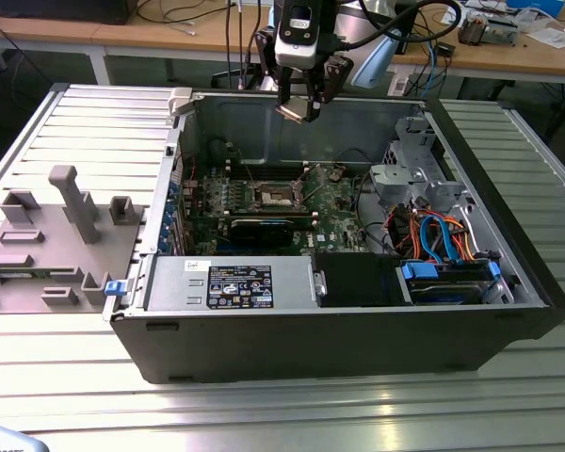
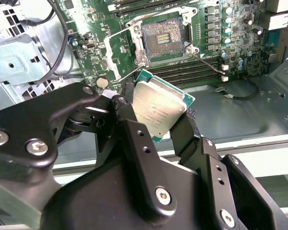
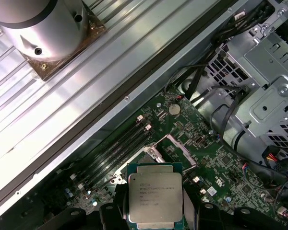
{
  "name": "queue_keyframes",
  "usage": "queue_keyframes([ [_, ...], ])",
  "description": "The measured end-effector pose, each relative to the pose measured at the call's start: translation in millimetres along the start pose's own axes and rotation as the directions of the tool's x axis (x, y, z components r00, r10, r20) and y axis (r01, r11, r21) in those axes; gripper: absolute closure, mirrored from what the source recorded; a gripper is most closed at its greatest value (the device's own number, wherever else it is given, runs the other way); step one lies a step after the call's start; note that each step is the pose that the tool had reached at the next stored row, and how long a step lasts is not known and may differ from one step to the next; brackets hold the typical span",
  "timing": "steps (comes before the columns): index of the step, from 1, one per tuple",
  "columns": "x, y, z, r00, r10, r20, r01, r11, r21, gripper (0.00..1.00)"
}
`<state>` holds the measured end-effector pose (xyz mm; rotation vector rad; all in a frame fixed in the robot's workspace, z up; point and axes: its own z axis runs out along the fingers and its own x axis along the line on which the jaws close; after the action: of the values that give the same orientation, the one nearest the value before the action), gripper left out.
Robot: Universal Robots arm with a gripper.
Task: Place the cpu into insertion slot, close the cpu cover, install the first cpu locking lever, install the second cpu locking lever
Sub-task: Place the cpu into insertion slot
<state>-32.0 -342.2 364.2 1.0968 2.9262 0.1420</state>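
One gripper (image 1: 299, 109) hangs over one open computer case (image 1: 508, 282) in the exterior view. It carries one cpu (image 1: 294, 114) at its tip, above and well apart from the single insertion slot (image 1: 278, 195) on the green motherboard (image 1: 334, 202). One grey fixture tray (image 1: 38, 254) lies outside the case, at the exterior view's left. Second wrist view: two black fingers (image 2: 126, 112) are clamped on opposite edges of the one cpu (image 2: 159, 109), which is tilted with its metal top toward the camera. The insertion slot (image 2: 162, 38) lies bare, with the cpu cover (image 2: 110, 56) swung open beside it and one coin battery (image 2: 102, 82) near. First wrist view: the cpu (image 3: 156, 196) is held over the board, with the insertion slot (image 3: 175, 149) partly behind it and one coin battery (image 3: 174, 109) farther off.
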Motion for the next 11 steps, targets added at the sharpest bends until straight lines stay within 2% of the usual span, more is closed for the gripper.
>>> queue_keyframes([
  [11, 0.0, 0.0, 0.0, 1.0000, 0.005, 0.0005, -0.005, 1.0000, -0.0001, 0.45],
])
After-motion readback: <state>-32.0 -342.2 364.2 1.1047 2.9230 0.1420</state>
